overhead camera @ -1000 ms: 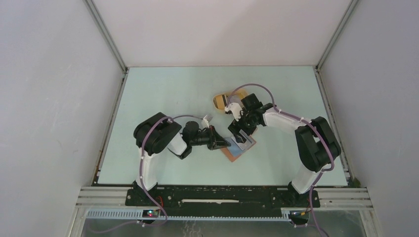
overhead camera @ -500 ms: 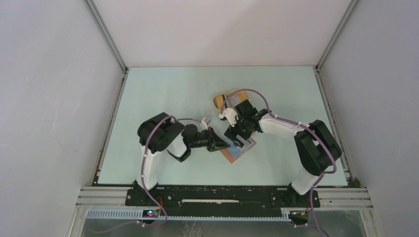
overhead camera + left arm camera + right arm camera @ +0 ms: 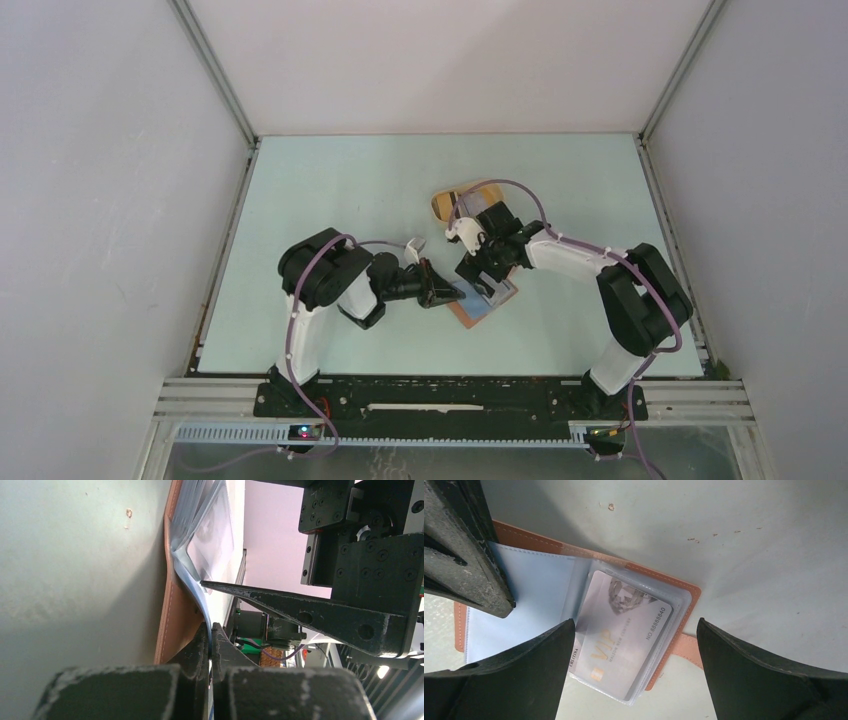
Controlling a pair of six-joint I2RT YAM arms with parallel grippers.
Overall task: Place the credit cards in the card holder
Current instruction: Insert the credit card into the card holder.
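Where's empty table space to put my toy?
The table is bare far left, between the wall and the yellow tray, and in the far right corner. Crowded middle: left hand and right hand meet at the card holder.

card holder (image 3: 686,598): brown, lying open | credit card (image 3: 624,645): pale, "VIP", tucked inside it

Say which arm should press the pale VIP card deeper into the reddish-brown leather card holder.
Right: the open right claw straddles the card; the left claw is shut on the holder's clear sleeve.
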